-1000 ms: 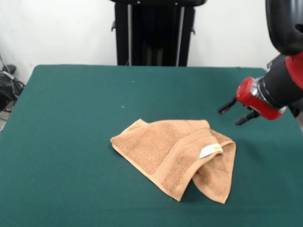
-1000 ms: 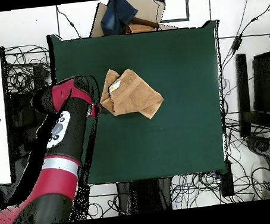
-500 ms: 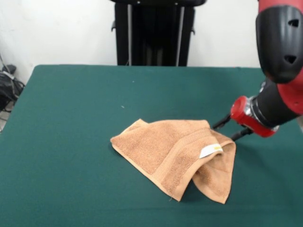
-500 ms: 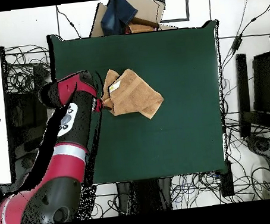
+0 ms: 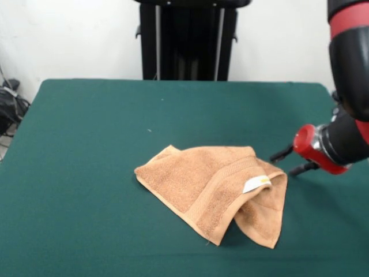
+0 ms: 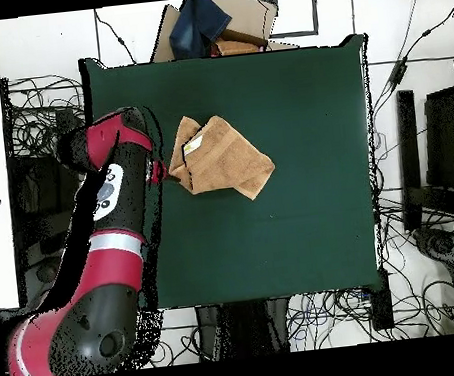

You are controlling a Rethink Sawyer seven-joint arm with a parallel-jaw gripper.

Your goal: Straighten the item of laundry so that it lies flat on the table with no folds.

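The item of laundry (image 5: 216,184) (image 6: 220,159) is a tan terry towel lying on the green table (image 5: 86,150) (image 6: 294,209). It is folded over itself, with a white tag (image 5: 256,183) on the top flap and a lower corner doubled under. My gripper (image 5: 281,163) (image 6: 166,175) hovers low just right of the towel in the front view, a short gap from its folded edge. Its two black fingers (image 5: 282,153) are spread apart with nothing between them.
A black stand (image 5: 187,40) rises behind the table's far edge. Cardboard and blue cloth (image 6: 216,24) lie past the table in the overhead view. Cables cover the floor around it. My arm (image 6: 111,238) crosses the table's left edge there.
The gripper dropped toward the towel's right edge half a second ago, then drew back to the right, away from it. The towel has not moved.
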